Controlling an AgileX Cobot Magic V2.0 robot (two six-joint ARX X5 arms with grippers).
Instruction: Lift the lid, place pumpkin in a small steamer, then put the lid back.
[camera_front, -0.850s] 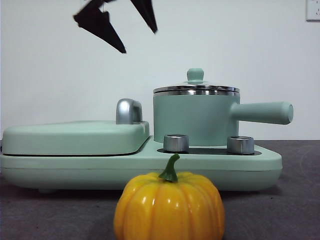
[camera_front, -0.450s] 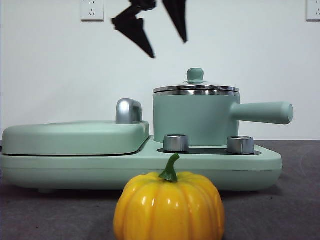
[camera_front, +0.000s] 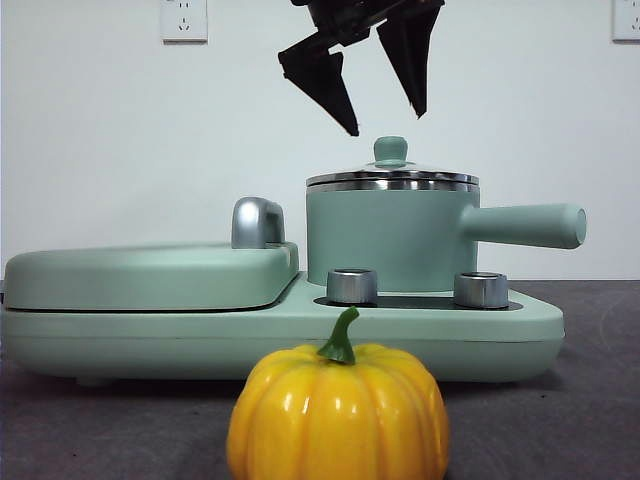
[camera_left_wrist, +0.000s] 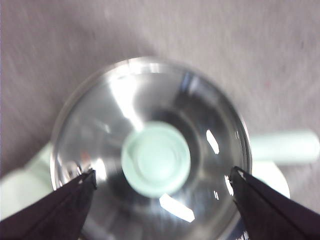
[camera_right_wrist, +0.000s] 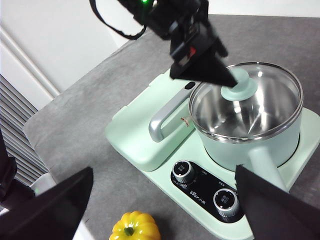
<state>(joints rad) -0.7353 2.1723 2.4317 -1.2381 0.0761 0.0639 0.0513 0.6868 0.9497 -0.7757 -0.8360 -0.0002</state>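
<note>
The lid with its mint-green knob sits on the small steamer, whose long handle points right. My left gripper hangs open just above the knob; in the left wrist view its gripper point lies over the knob, with the jaws spread wide on either side. It also shows in the right wrist view over the lid. The pumpkin stands on the table in front, also in the right wrist view. My right gripper is open and empty, high above the table.
The steamer stands on a mint-green cooker base with two steel dials. The wide flat griddle cover with a steel handle lies to the left. The table edge shows in the right wrist view.
My left gripper has moved right and down, from above the griddle to just above the lid's knob. The pumpkin, lid and steamer have not moved.
</note>
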